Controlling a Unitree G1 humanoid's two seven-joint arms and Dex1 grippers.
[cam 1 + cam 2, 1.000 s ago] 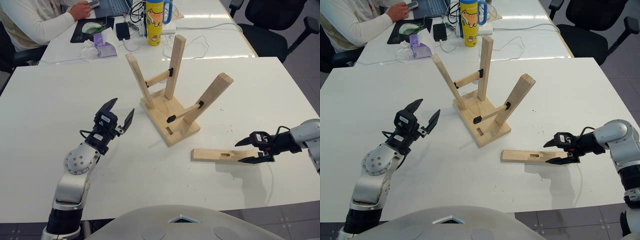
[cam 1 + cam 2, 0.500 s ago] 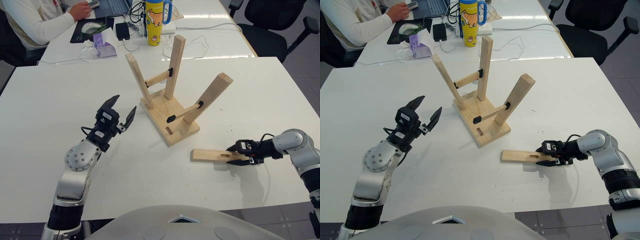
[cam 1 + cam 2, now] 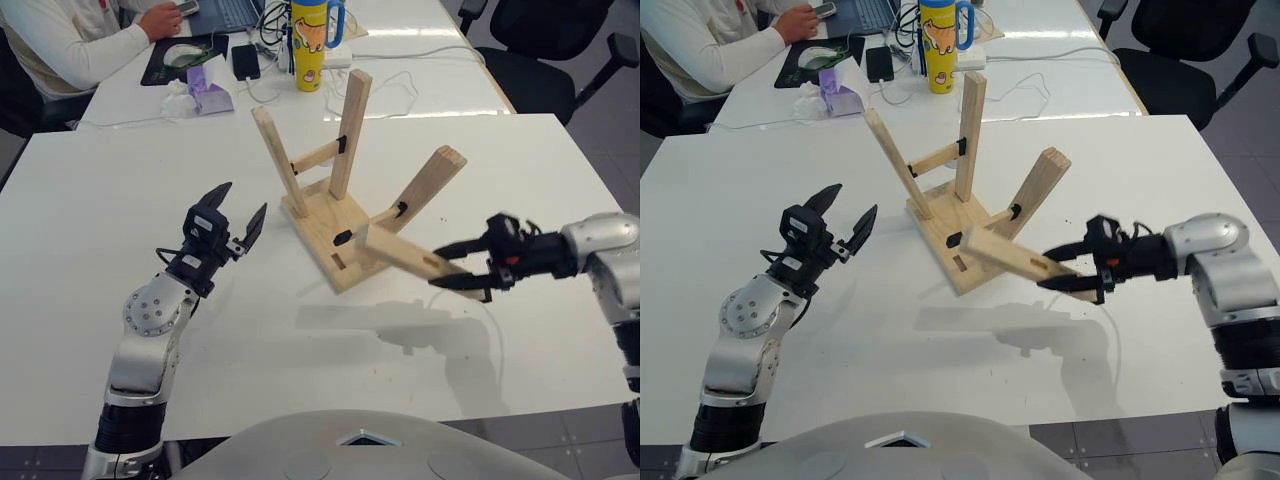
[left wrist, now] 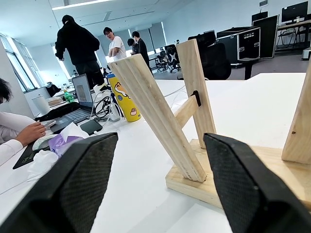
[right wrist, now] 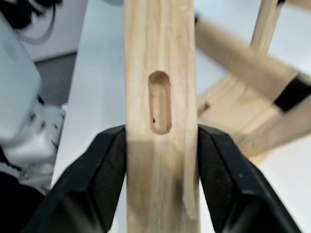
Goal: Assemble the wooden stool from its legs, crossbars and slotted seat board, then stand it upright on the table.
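Tabletop (image 3: 90,210), plain white, runs from the near edge to a far edge just behind the stool. The left gripper (image 3: 241,199) hovers over it to the left of the stool with its two black fingers (image 4: 82,189) spread wide and nothing between them; a strip of white surface separates it from the seat board. Toward the table's right edge the right gripper (image 3: 447,267) is clamped on the loose leg (image 3: 398,252), its pads (image 5: 104,179) pressing both sides of the wood just beside the oval slot. That leg hangs tilted above the table over its own shadow, its free end pointing at the near right corner of the seat board (image 3: 322,226) — whether it touches there I cannot tell. The board lies flat at mid-table with three fitted legs (image 3: 351,130) sticking up at slants, two joined by a crossbar and the third holding another crossbar with a free end. Broad white surface lies to the left and in front of the stool. Beyond the far edge stands a second table (image 3: 420,70) carrying a yellow mug (image 3: 309,45), a purple tissue box (image 3: 210,96), a laptop (image 3: 226,12) and cables; black office chairs (image 3: 555,50) stand off to the far right.
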